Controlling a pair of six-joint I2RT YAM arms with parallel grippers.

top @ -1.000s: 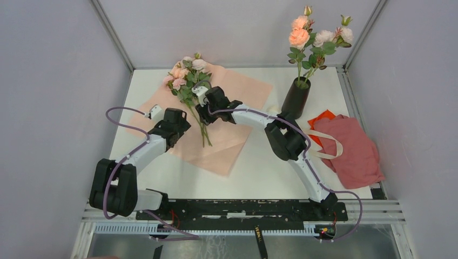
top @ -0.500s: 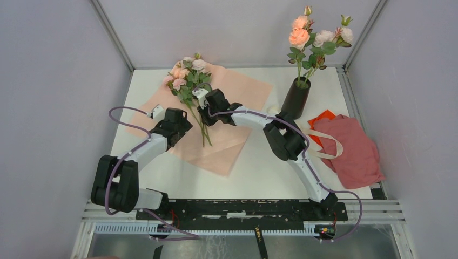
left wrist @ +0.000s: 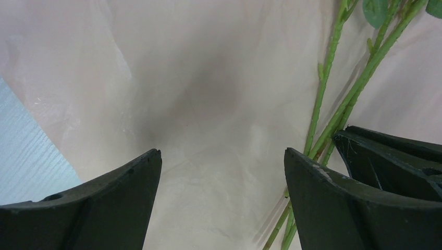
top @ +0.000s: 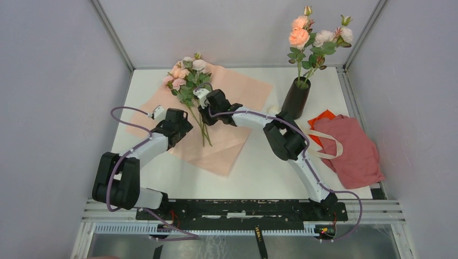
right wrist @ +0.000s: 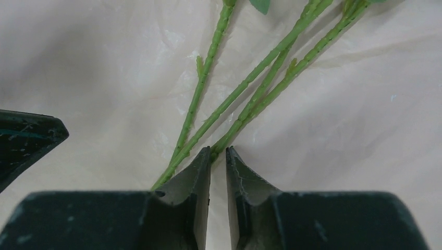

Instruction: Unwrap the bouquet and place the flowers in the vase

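From above, I see fabric roses (top: 186, 81) on thin green stems lying on crinkled pale pink paper (top: 237, 89) spread over the white desk (top: 259, 167), left of the matte black tapered vase (top: 295, 99).

Left wrist: my left hand (left wrist: 221, 156) is released, spread wide over the paper.

Right wrist: my right hand (right wrist: 218, 152) is nearly clenched at the knobbly stems (right wrist: 245, 83). I cannot tell if it pinches one.

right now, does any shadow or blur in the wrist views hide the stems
left wrist: a soft shadow sits mid-frame on the wrapping paper, clear of the flower stems, which look sharp; right wrist: even light, stems crisp with thin shadows; top external: diffuse light, no glare
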